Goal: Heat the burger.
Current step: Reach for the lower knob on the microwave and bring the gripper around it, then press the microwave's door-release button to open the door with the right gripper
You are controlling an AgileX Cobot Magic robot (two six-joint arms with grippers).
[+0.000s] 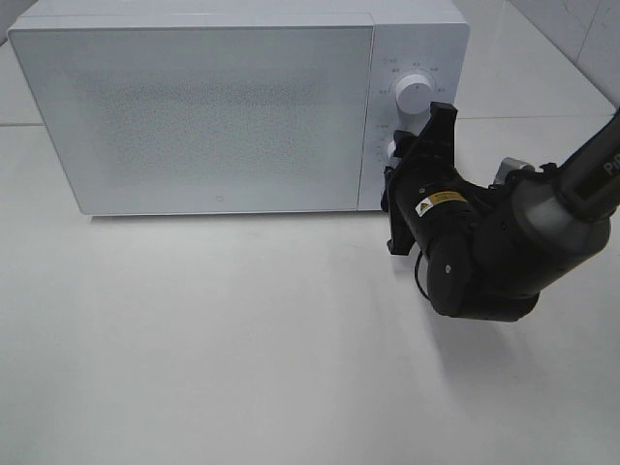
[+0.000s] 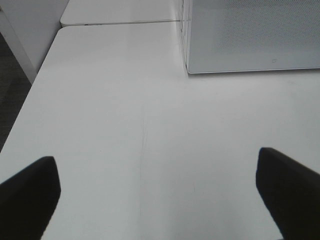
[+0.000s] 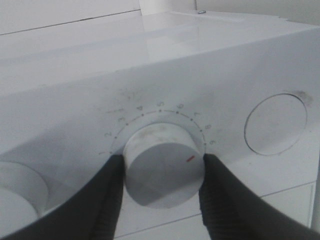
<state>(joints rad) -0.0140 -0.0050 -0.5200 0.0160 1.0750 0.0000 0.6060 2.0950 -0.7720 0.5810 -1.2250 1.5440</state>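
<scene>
White microwave [image 1: 213,107] at the back of the white table [image 1: 242,368]. Door [image 1: 194,116] shut; its speckled grey front lets nothing through. The burger shows in no view, so I cannot tell where it is.

Control panel to the right of the door. Upper dial [image 1: 414,94] is free and in plain sight. Lower dial [image 3: 160,175] is almost wholly covered in the high view by the right arm [image 1: 504,242], which reaches in from the right edge and stands square in front of the panel. In the right wrist view the lower dial is ringed by a numbered scale [image 3: 160,106], with a small red mark [image 3: 190,160] on its face. A flat round disc [image 3: 275,125] sits in the panel next to it.

Right pincer [image 3: 161,159]: half closed, gripping the lower dial, its two dark fingers [image 3: 112,185] touching the rim on opposite sides.

Left pincer [image 2: 159,195]: spread wide, holding nothing. Seen only from its own wrist camera, it hangs over bare table, well short of the microwave's near left corner [image 2: 189,72]. A second white tabletop [image 2: 120,12] adjoins behind.
</scene>
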